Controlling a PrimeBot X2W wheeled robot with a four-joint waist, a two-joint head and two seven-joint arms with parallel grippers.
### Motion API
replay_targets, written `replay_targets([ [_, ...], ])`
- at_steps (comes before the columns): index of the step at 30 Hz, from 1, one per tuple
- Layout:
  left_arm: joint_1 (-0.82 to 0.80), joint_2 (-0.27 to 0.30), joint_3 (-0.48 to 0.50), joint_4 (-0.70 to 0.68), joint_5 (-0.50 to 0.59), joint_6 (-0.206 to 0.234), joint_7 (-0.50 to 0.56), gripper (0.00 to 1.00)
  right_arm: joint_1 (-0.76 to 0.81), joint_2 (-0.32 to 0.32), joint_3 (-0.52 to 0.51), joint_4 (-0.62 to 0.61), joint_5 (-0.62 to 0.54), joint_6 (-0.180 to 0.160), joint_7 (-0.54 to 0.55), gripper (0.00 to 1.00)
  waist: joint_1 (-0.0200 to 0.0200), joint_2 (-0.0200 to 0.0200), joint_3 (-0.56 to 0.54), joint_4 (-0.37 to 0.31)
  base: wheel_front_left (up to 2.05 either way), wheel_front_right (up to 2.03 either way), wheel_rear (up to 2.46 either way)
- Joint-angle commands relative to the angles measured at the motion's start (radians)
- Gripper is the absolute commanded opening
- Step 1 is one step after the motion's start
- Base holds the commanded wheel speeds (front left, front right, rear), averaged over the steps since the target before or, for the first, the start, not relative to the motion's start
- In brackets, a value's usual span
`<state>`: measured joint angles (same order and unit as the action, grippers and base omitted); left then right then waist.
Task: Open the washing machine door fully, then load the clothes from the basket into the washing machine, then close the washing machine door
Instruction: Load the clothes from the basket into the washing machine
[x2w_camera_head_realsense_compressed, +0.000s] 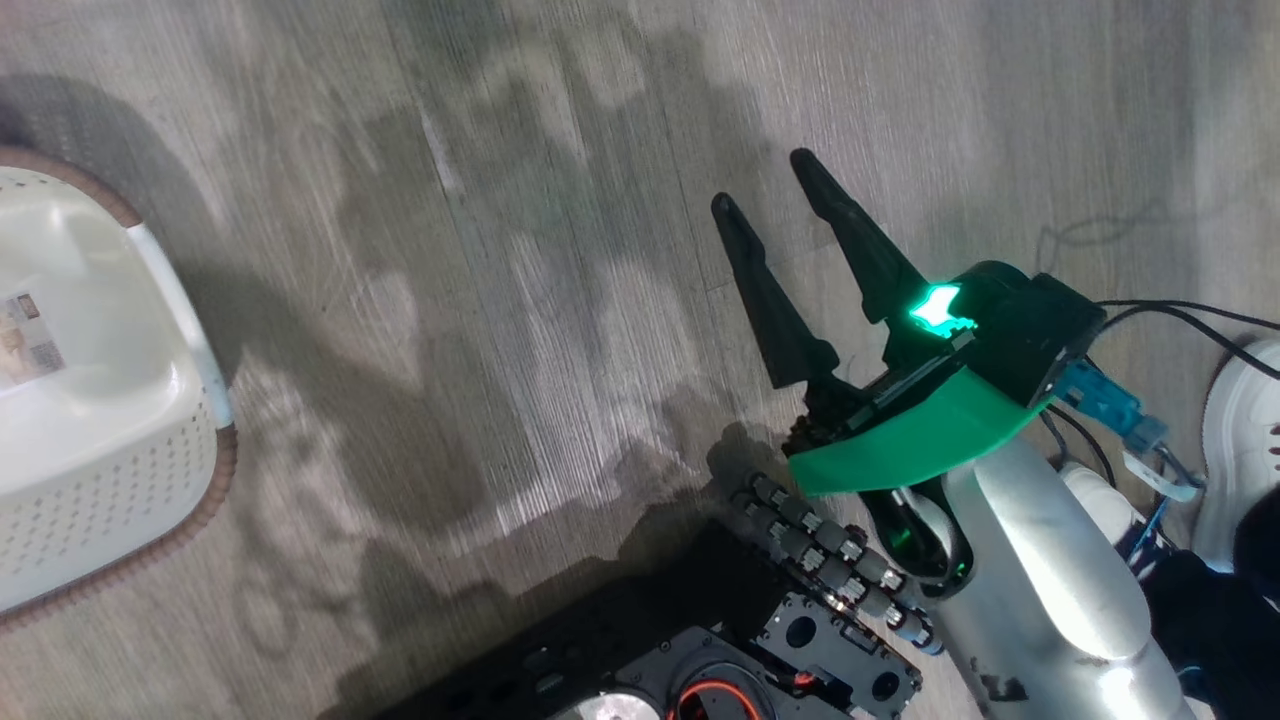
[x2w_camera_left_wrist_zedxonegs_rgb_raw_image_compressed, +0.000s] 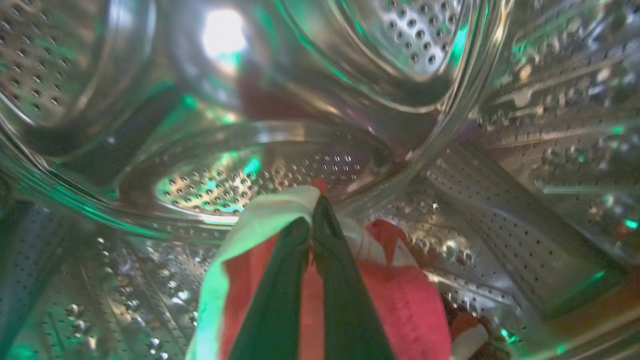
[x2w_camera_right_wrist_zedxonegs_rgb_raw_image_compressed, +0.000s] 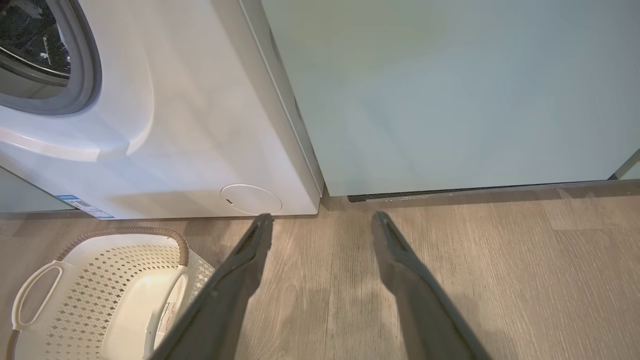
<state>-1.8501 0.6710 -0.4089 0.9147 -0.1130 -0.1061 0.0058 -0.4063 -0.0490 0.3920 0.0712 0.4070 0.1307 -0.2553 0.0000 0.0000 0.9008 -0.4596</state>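
- The bright red soft garment with white trim (x2w_camera_left_wrist_zedxonegs_rgb_raw_image_compressed: 405, 310) is inside the perforated steel drum (x2w_camera_left_wrist_zedxonegs_rgb_raw_image_compressed: 225, 185), pinched in the left claw (x2w_camera_left_wrist_zedxonegs_rgb_raw_image_compressed: 312, 210).
- Loading is in hand; next, I reckon, that claw must let go and back out.
- The right claw (x2w_camera_right_wrist_zedxonegs_rgb_raw_image_compressed: 322, 216) stands apart, empty, over the wooden floor (x2w_camera_right_wrist_zedxonegs_rgb_raw_image_compressed: 500, 280) near the cream perforated plastic basket (x2w_camera_right_wrist_zedxonegs_rgb_raw_image_compressed: 100, 280).

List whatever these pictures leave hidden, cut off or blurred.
- Left wrist view: the clothes are blurred, and the shut left claw covers their middle, so their number can't be told.
- Right wrist view: the washing machine opening is cut by the top-left corner; a finger of the right claw covers part of the basket.
- Head view: a white shoe is cut by the right edge.
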Motion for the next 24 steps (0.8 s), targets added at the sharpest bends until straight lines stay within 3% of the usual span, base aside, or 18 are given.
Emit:
replay_targets([
  [1,-0.030,0.028,-0.002,-0.019,0.007,0.006,-0.011,0.00,0.024,-0.001,0.016,-0.028,0.011,0.000,-0.006,1.00,0.0000,0.0000,0.004,-0.003,0.00,0.00,0.00],
  [14,-0.021,0.017,-0.016,0.034,-0.043,-0.011,-0.053,0.00,0.022,-0.001,0.022,-0.037,0.018,0.000,-0.006,1.00,0.0000,0.0000,0.030,-0.018,0.00,0.00,0.00],
  [20,0.020,-0.015,-0.009,0.061,-0.060,0.043,-0.113,0.00,0.019,-0.001,0.024,-0.034,0.017,0.000,-0.006,1.00,0.0000,0.0000,0.031,-0.014,0.00,0.00,0.00],
  [21,0.023,-0.020,-0.009,0.063,-0.060,0.057,-0.127,0.33,0.019,-0.001,0.022,-0.033,0.015,0.000,-0.006,1.00,0.0000,0.0000,0.030,-0.012,0.00,0.00,0.00],
  [22,0.026,-0.027,-0.008,0.068,-0.062,0.066,-0.136,1.00,0.018,-0.001,0.019,-0.031,0.012,0.000,-0.006,1.00,0.0000,0.0000,0.029,-0.009,0.00,0.00,0.00],
  [24,0.032,-0.043,-0.013,0.079,-0.064,0.072,-0.142,1.00,0.016,-0.001,0.015,-0.029,0.007,0.000,-0.006,1.00,0.0000,0.0000,0.025,-0.003,0.00,0.00,0.00],
])
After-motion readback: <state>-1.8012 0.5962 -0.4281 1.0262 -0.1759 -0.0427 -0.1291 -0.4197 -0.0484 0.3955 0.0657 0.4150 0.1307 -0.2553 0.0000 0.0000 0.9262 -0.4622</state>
